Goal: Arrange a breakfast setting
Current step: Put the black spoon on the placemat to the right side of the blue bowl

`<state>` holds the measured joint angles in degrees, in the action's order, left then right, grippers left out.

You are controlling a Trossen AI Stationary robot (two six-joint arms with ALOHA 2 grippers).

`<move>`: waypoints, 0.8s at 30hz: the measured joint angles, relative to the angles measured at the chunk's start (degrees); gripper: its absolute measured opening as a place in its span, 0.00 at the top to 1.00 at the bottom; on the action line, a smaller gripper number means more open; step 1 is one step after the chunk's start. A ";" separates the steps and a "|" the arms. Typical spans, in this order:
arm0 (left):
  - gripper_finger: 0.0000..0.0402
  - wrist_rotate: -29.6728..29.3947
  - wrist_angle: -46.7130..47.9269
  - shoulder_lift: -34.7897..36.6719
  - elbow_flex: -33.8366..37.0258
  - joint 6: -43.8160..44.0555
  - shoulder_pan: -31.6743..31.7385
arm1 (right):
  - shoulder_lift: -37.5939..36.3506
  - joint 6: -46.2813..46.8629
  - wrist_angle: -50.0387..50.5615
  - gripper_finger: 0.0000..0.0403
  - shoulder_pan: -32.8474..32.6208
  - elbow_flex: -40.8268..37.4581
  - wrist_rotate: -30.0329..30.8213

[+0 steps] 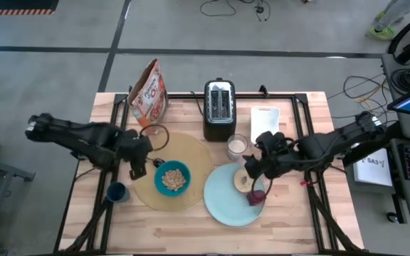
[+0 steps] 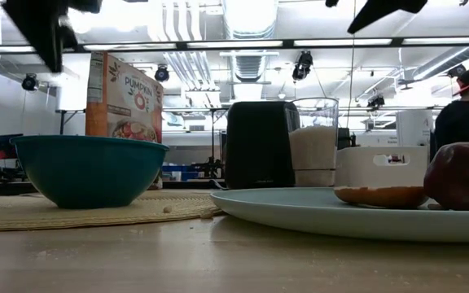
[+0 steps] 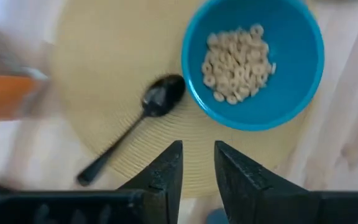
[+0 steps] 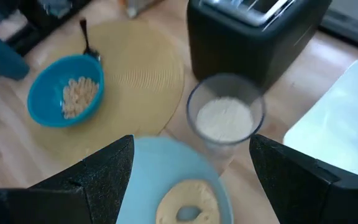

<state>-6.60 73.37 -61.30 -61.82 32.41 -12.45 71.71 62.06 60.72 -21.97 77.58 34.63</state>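
A round tan placemat (image 1: 180,153) lies on the table. A teal bowl (image 1: 172,178) of cereal rings stands on it, and a black spoon (image 3: 129,134) lies flat on the mat beside the bowl. A pale-blue plate (image 1: 223,195) right of the mat bears a round bread (image 1: 243,182) and a dark red fruit (image 1: 257,197). A dark blue cup (image 1: 117,192) stands left of the mat. My left gripper (image 3: 197,168) hovers over the mat's left part above the spoon, narrowly open and empty. My right gripper (image 4: 191,180) hovers above the plate and bread, wide open and empty.
A black toaster (image 1: 219,108) stands at the back middle. A glass (image 1: 237,146) of white stuff stands in front of it. A cereal bag (image 1: 150,92) is back left, and a white bin (image 1: 265,117) back right. A person (image 2: 466,114) stands beyond the table.
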 joint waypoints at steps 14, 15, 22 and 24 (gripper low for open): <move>0.54 9.91 -13.61 -6.00 17.70 -31.40 21.12 | -6.51 -6.92 -1.98 0.24 15.03 -0.01 2.81; 0.52 9.91 -13.90 -6.78 17.95 -31.55 22.13 | -6.51 -7.70 -3.02 0.24 16.03 -0.01 2.67; 0.48 9.76 -15.59 -13.20 16.88 -33.30 25.22 | -6.04 -12.17 -6.60 0.24 21.30 0.00 1.14; 0.49 10.60 -17.44 -15.40 16.87 -35.68 25.22 | -5.94 -12.74 -6.63 0.24 22.31 0.00 0.34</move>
<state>4.00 55.92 -76.71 -44.95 -3.27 12.78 65.78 49.32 54.09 0.34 77.58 34.96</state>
